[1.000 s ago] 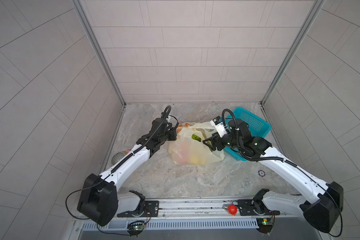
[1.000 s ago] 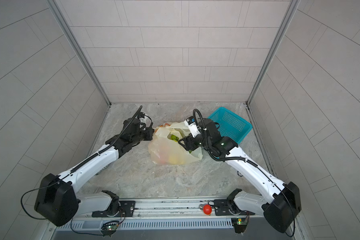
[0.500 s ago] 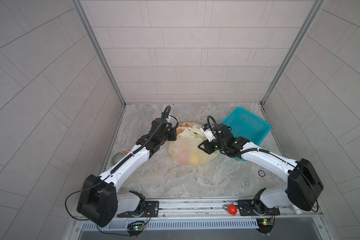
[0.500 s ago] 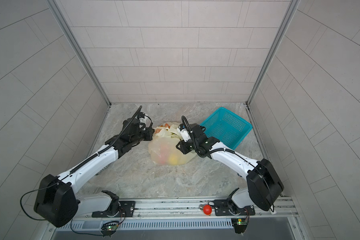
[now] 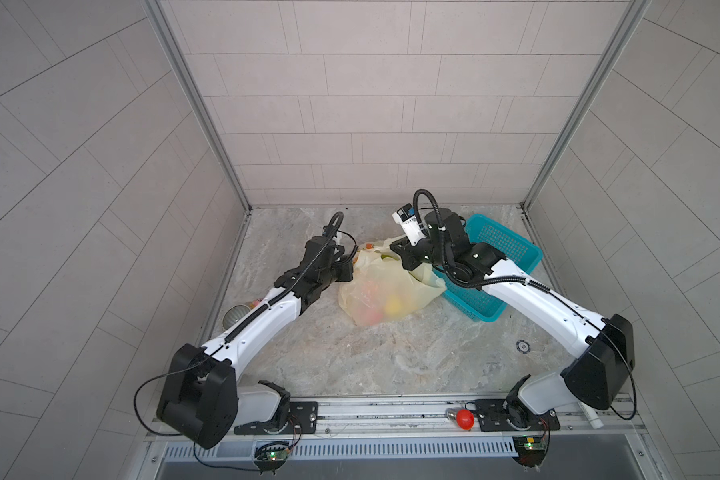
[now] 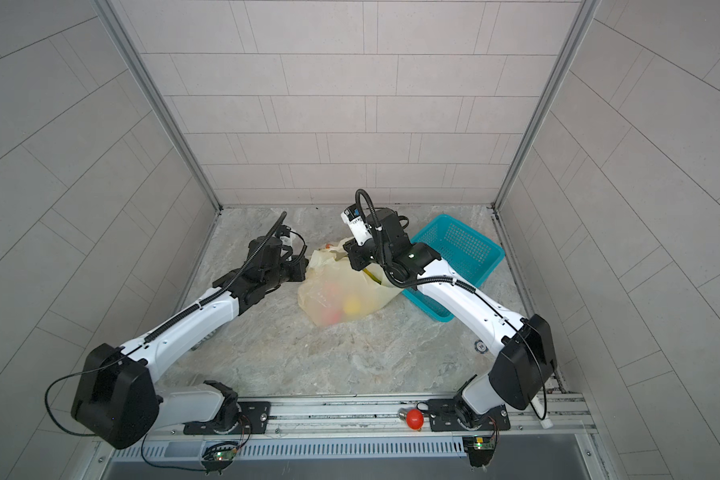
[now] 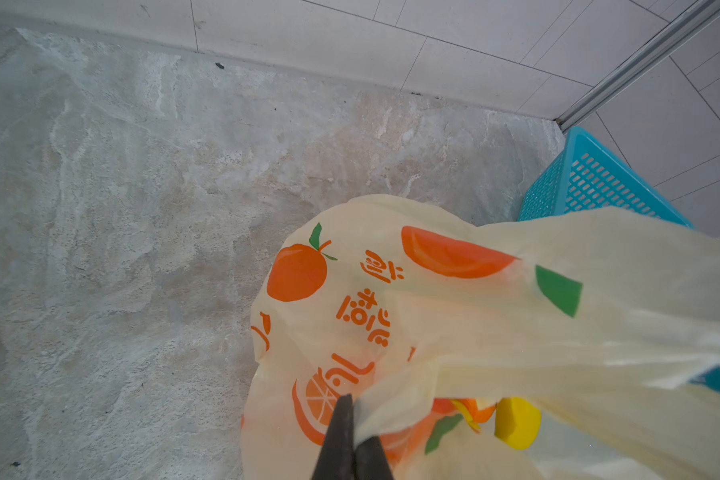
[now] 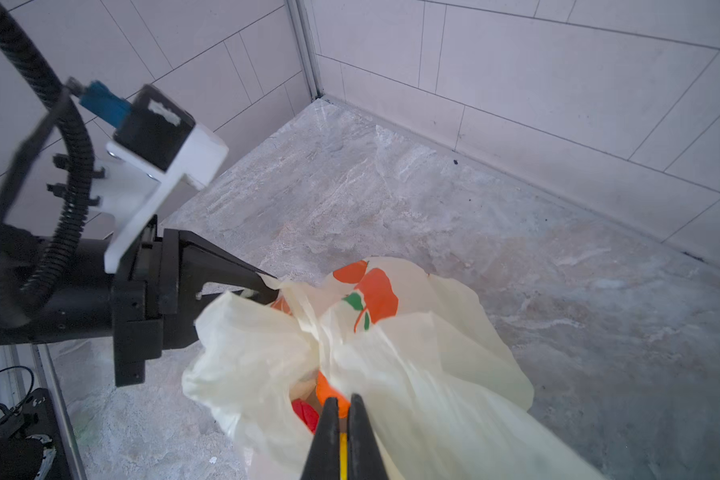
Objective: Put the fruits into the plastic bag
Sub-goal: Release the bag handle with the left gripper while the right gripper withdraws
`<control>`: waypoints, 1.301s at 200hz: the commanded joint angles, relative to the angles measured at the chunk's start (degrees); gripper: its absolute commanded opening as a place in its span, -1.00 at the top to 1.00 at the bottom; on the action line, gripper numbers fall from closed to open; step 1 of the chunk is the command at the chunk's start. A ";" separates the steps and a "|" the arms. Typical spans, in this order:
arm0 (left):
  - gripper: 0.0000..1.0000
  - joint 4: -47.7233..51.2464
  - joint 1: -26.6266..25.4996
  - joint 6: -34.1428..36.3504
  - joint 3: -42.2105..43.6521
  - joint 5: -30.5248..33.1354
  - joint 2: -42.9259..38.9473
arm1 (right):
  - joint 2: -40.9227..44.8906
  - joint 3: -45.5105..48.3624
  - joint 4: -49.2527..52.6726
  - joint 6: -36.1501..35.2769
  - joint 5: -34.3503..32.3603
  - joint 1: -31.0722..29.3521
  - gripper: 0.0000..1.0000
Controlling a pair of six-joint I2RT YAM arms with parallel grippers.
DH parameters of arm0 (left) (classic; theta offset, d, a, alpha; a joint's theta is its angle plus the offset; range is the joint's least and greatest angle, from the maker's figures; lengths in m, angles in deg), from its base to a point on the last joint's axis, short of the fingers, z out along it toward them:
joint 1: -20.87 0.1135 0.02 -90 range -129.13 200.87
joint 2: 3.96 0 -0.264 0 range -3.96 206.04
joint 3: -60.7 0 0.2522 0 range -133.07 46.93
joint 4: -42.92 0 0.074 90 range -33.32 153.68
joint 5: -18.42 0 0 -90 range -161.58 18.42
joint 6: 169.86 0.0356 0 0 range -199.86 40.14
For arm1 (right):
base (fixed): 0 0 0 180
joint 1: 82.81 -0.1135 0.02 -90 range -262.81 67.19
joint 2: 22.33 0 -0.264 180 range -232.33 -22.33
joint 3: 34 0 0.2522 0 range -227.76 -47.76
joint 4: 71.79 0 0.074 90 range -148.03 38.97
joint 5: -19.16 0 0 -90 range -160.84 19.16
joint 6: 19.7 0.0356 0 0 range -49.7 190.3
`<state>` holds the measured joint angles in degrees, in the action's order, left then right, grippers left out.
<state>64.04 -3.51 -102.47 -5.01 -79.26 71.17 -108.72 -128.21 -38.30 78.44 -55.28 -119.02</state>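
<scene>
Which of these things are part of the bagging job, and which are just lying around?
Part of the job: plastic bag; fruits showing through it; left gripper and right gripper, both shut on the bag's top.
Just lying about: teal basket; red bulb on the front rail; silvery can beside the left arm.
</scene>
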 commanded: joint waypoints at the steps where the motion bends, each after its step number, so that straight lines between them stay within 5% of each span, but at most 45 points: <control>1: 1.00 0.42 0.26 -0.85 0.91 -0.98 1.27 | -2.30 -3.11 5.47 -4.56 -0.86 -2.56 1.00; 66: 1.00 0.18 -2.30 -1.95 0.19 -2.56 6.06 | 2.59 -2.47 5.06 -2.46 0.54 -3.29 1.00; 130: 1.00 -2.81 -7.19 -1.82 -2.90 -4.79 8.63 | 13.23 5.89 1.95 4.02 -1.83 6.43 0.91; 141: 0.83 -3.17 -7.17 -1.38 -2.99 -3.00 6.85 | 15.16 8.48 0.93 5.61 -4.96 8.90 0.69; 171: -0.98 -4.49 -7.22 3.85 -1.50 4.64 -1.49 | 20.74 14.48 -1.44 9.98 -12.47 17.18 -0.25; 204: -1.00 0.81 -6.92 11.45 -2.79 9.61 -10.56 | 25.55 18.99 -2.41 13.18 -18.82 25.59 -0.44; 226: -1.00 3.47 -5.80 12.05 -3.05 18.73 -14.52 | 27.93 22.20 -3.38 11.69 -27.41 26.86 -0.58; 260: -1.00 2.61 5.84 7.44 -0.12 28.07 -14.80 | 28.52 30.07 -6.34 8.91 -47.50 26.96 -0.78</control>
<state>64.59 -5.54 -93.05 -7.30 -61.12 55.32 -80.08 -103.33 -41.80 88.80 -84.97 -92.24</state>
